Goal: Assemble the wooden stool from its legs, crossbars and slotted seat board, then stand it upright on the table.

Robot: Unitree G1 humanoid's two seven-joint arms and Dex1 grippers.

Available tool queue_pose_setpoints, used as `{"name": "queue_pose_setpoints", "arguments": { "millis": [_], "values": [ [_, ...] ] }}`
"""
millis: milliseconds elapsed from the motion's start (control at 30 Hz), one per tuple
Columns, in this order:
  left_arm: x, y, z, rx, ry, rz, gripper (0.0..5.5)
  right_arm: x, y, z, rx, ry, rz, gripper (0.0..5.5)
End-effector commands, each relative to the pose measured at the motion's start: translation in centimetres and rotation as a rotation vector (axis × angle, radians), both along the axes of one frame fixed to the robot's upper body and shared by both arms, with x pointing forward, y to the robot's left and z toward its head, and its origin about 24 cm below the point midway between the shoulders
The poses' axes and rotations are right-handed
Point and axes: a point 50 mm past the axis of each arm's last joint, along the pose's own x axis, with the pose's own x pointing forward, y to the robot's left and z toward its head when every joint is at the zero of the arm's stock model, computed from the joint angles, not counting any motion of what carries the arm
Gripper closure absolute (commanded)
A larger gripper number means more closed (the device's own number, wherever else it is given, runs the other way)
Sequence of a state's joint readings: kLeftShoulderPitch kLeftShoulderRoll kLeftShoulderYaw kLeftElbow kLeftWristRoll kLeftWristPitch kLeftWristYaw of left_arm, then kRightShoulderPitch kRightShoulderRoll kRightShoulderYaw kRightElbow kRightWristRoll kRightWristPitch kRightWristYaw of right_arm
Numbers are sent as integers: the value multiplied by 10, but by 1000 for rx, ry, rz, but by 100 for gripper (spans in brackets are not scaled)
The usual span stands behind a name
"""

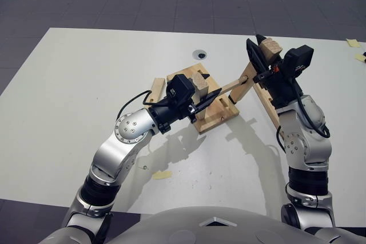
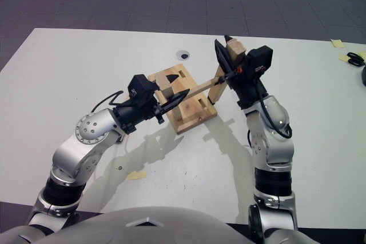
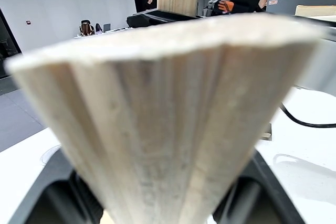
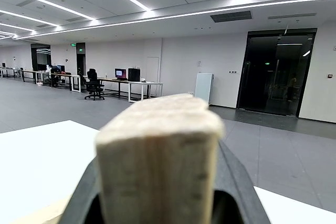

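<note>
Crossbar (image 1: 231, 86) slanting rightward, leg to leg (image 1: 271, 46)

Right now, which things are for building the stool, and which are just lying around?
For the stool:
- seat board
- wooden piece in the left gripper
- leg in the right gripper
- crossbar on that leg

Just lying about:
- yellow paper scrap
- yellow notes at the table's right edge

The seat board (image 1: 220, 119) lies on the table (image 1: 86, 84), a crossbar (image 1: 233, 86) running rightward to a raised leg (image 1: 271, 46).
</note>
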State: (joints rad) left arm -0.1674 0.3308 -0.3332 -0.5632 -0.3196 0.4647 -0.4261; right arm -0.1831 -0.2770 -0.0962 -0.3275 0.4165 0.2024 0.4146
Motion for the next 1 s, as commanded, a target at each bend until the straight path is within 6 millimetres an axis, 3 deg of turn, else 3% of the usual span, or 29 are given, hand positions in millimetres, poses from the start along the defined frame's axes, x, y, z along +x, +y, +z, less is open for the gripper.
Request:
{"name": "queue_pose_setpoints", "arguments": {
  "millis": [33, 567, 733, 833, 1000],
  "values": [
    [-2, 5, -44, 117, 210, 26, 341, -3, 14, 15, 40, -3, 127, 448],
    [-5, 5, -46, 128, 217, 6, 341, -14, 24, 28, 99, -11, 242, 446],
    [-5, 5, -47, 131, 217, 2, 341, -12, 21, 8, 68, 173, 243, 446],
    [-4, 5, -48, 135, 218, 5, 341, -7, 15, -2, 182, 315, 228, 446],
    [-5, 4, -49, 134, 222, 1, 341, -1, 9, -3, 249, 389, 227, 444]
  ]
}}
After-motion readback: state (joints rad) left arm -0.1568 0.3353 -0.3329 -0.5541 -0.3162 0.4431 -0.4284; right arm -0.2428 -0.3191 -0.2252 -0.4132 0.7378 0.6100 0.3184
